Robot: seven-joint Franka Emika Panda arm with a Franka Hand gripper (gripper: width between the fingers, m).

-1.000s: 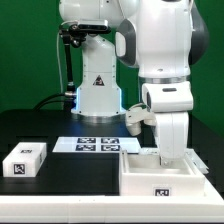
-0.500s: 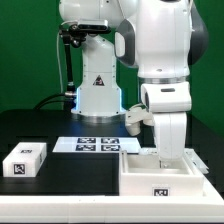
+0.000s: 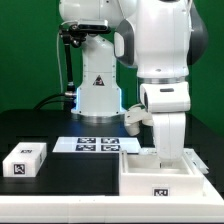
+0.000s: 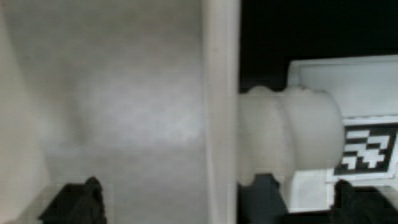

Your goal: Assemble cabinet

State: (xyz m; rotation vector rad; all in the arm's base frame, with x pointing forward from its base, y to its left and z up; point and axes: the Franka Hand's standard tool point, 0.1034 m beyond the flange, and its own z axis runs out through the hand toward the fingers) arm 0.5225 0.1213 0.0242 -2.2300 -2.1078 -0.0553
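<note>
The cabinet [image 3: 160, 178] is a large white open box with a black-and-white tag on its front, at the exterior view's lower right. My gripper [image 3: 172, 156] reaches down at its back wall, and its fingertips are hard to make out there. In the wrist view the gripper [image 4: 171, 206] is open. Its dark fingertips [image 4: 80, 204] stand on either side of the cabinet's white wall edge [image 4: 221, 90] without pressing on it. A white ribbed knob [image 4: 294, 130] and a tag [image 4: 365, 150] lie just outside that wall. One small white tagged block [image 3: 25, 158] lies at the exterior view's left.
The marker board [image 3: 100, 144] lies flat on the black table between the block and the cabinet. The robot's white base [image 3: 98, 90] stands behind it, with cables at its left side.
</note>
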